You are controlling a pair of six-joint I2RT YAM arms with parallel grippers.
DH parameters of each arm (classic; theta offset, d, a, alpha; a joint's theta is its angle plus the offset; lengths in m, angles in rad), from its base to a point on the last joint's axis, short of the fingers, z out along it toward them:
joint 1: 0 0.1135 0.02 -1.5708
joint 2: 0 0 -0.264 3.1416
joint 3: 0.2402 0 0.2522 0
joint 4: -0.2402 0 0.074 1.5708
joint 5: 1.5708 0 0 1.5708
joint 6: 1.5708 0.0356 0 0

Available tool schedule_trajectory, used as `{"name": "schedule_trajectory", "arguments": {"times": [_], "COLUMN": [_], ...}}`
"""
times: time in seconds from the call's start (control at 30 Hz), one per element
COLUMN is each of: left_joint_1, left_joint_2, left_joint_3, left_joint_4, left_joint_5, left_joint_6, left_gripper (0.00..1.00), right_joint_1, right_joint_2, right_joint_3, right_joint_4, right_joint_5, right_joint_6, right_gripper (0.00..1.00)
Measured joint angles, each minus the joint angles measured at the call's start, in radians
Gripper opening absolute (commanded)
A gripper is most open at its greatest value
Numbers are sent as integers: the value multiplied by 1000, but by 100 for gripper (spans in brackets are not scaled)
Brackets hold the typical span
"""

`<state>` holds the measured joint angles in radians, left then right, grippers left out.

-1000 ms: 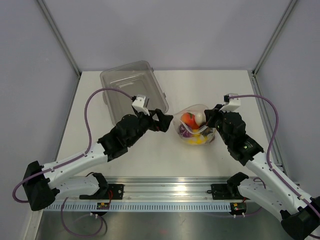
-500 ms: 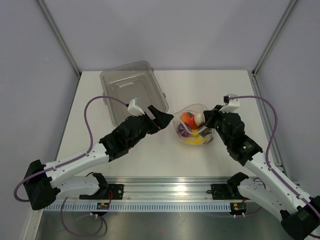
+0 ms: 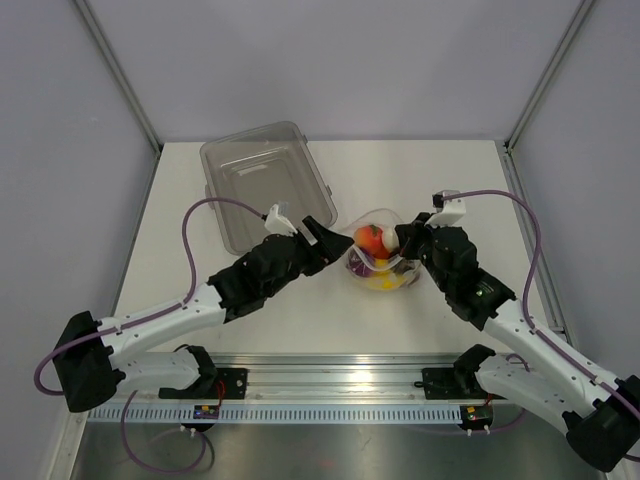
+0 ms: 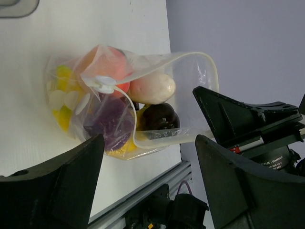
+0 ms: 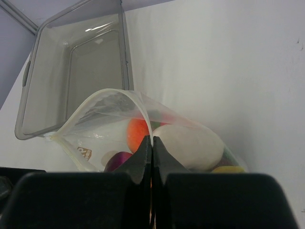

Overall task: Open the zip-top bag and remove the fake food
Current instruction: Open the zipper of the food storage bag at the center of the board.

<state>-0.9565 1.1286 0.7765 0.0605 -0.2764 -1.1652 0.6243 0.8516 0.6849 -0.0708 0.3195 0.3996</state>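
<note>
The zip-top bag [image 3: 378,262] lies mid-table, a clear pouch with its mouth gaping. Fake food fills it: an orange piece [image 3: 369,238], a white radish [image 4: 152,88], a dark round piece [image 4: 161,117] and yellow pieces [image 4: 62,76]. My right gripper [image 3: 405,240] is shut on the bag's right rim; in the right wrist view the film [image 5: 105,124] runs pinched between its closed tips [image 5: 151,140]. My left gripper [image 3: 325,235] stands open just left of the bag. In the left wrist view, the bag's near rim [image 4: 157,136] lies at the level of its fingertips [image 4: 95,143].
A rigid clear-grey tub [image 3: 262,180] stands empty at the back left, just behind the left gripper; it also shows in the right wrist view [image 5: 71,71]. The metal rail [image 3: 320,385] runs along the table's near edge. Grey walls close off three sides.
My left gripper has moved right, up to the bag's left side, and its jaws have narrowed a little. The right gripper has shifted slightly left, still gripping the rim.
</note>
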Motion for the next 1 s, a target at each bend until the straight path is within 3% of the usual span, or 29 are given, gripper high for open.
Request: {"name": "schedule_trajectory", "arguments": {"times": [0.17, 0.57, 1.0], "left_joint_1": [-48, -76, -47], "left_joint_2": [41, 89, 106], "left_joint_3": [20, 24, 25], "left_joint_4": [-18, -22, -26], "left_joint_5": [3, -37, -132], "left_joint_6": [-30, -77, -104], "left_gripper": [77, 58, 51], "right_joint_1": [30, 89, 158], "right_joint_2": [11, 18, 27], "right_joint_3": [0, 0, 0], "right_joint_4": [1, 37, 58], "right_joint_5": [31, 86, 139], "right_joint_6": [-4, -32, -69], "right_gripper": [0, 0, 0]}}
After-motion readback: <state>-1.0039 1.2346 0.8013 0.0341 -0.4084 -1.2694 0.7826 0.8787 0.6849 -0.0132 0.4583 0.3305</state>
